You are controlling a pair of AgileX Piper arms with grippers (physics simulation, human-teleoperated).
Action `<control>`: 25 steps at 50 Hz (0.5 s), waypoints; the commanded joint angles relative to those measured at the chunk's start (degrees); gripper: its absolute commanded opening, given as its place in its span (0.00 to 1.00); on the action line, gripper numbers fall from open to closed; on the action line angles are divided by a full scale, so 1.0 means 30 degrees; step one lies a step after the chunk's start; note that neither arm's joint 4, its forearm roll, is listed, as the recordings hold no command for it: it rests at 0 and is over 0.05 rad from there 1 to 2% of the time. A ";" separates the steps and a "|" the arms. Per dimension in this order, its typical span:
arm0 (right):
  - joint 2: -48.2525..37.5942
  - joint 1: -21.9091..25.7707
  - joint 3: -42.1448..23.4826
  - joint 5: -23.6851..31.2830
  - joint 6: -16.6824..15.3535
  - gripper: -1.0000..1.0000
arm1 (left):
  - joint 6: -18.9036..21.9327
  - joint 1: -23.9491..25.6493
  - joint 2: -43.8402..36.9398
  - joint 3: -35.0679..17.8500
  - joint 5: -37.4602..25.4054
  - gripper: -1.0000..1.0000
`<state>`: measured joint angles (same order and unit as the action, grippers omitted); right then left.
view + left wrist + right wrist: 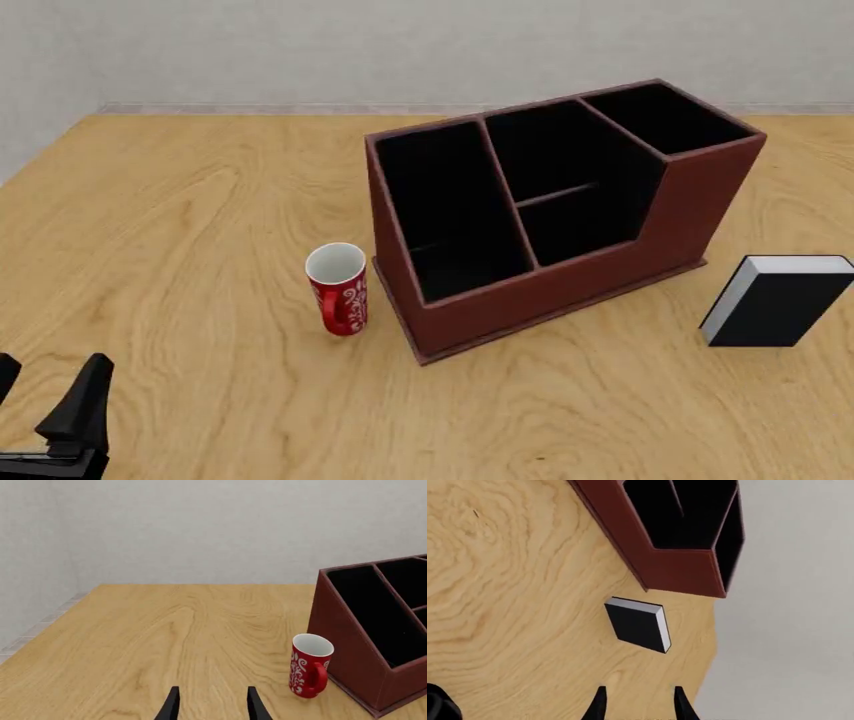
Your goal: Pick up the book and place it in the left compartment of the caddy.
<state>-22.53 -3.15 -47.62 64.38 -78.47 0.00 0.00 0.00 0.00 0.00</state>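
Note:
The book [778,301], black with a white page edge, stands on the table right of the caddy [561,290]; it also shows in the right wrist view [638,625]. The caddy's left compartment [445,215] is long, black-lined and holds nothing. My right gripper [640,702] is open and empty, apart from the book, which lies ahead of its fingers; it is out of the front view. My left gripper [47,390] is open and empty at the table's near left corner, far from the book. In the left wrist view [213,702] its fingers are spread over bare wood.
A red mug [338,290] with white pattern stands upright just left of the caddy's front left corner, also in the left wrist view [310,666]. The wooden table [200,200] ends at a grey wall behind; the book stands close to the table's right edge.

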 commanded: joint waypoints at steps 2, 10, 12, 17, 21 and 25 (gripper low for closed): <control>-0.1632 -0.0929 0.0051 -0.0650 -0.1590 1.00 | 0.0000 0.0000 0.0000 0.0000 0.0000 1.00; -0.4237 -0.2470 0.0480 -0.3327 -0.3258 1.00 | 0.0000 0.0000 0.0000 0.0000 0.0000 1.00; -0.4471 -0.2723 0.0626 -0.3705 -0.3533 1.00 | 0.0000 0.0000 0.0000 0.0000 0.0000 1.00; -0.5109 -0.2856 0.0509 -0.4352 -0.3514 1.00 | 0.0000 0.0000 0.0000 0.0000 0.0000 1.00; -0.5632 -0.2902 0.0707 -0.4923 -0.3566 1.00 | 0.0000 0.0000 0.0000 0.0000 0.0000 1.00; -0.6268 -0.3067 0.0596 -0.5420 -0.3796 1.00 | 0.0000 0.0000 0.0000 0.0000 0.0000 1.00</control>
<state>-36.61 -10.76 -45.97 52.44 -88.05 0.00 0.00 0.00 0.00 0.00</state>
